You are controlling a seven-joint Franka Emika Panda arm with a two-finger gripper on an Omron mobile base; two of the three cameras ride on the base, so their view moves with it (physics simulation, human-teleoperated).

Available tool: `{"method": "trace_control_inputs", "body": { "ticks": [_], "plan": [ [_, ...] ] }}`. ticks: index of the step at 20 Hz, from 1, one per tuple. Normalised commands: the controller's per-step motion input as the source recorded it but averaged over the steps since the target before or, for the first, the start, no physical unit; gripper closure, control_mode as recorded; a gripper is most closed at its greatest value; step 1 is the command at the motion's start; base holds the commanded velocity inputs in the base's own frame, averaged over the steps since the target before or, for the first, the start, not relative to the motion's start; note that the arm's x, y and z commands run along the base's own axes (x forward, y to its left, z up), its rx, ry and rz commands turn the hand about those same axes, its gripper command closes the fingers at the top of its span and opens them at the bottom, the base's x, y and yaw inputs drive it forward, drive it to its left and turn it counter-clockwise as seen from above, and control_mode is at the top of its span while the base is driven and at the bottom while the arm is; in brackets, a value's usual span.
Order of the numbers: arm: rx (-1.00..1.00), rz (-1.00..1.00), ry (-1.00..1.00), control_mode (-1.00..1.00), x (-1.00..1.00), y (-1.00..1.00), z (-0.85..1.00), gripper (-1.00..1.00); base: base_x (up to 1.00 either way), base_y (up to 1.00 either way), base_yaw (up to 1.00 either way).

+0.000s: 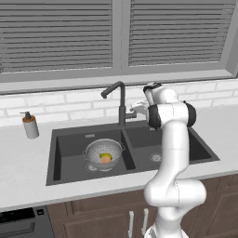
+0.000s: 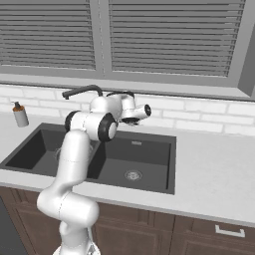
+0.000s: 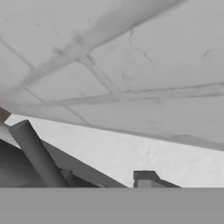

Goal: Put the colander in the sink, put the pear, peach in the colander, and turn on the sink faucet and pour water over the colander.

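One gripper (image 1: 138,109): raised beside the sink faucet (image 1: 121,100) base, likely reaching for the side lever; whether its jaws are apart or together cannot be told.
Faucet: stands behind the divider of the sink (image 1: 69,139), spout swung over the left basin, no water visible.
Colander (image 1: 103,153): sits in the left basin, roughly under the spout to catch the stream.
Fruit: pear (image 1: 104,155) and peach (image 1: 106,159) lie touching inside the colander.
Soap bottle (image 1: 30,125): on the counter, well left of the sink.

Kitchen: sink (image 1: 65,139), smooth counter (image 2: 219,174)
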Motion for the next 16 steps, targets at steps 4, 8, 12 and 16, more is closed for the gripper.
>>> {"method": "trace_control_inputs", "body": {
  "ticks": [4, 8, 12, 16],
  "plan": [
    [0.00, -0.10, 0.00, -1.00, 0.12, -0.51, 0.00, 1.00, 0.00, 0.00, 0.00],
    [0.00, -0.18, 0.00, -1.00, 0.00, -0.93, -0.01, 1.00, 0.00, 0.00, 0.00],
    [0.00, -0.20, 0.00, -1.00, 0.01, -1.00, -0.02, 1.00, 0.00, 0.00, 0.00],
    [0.00, -0.20, 0.00, -1.00, 0.00, -1.00, -0.05, 1.00, 0.00, 0.00, 0.00]
  ]
}}
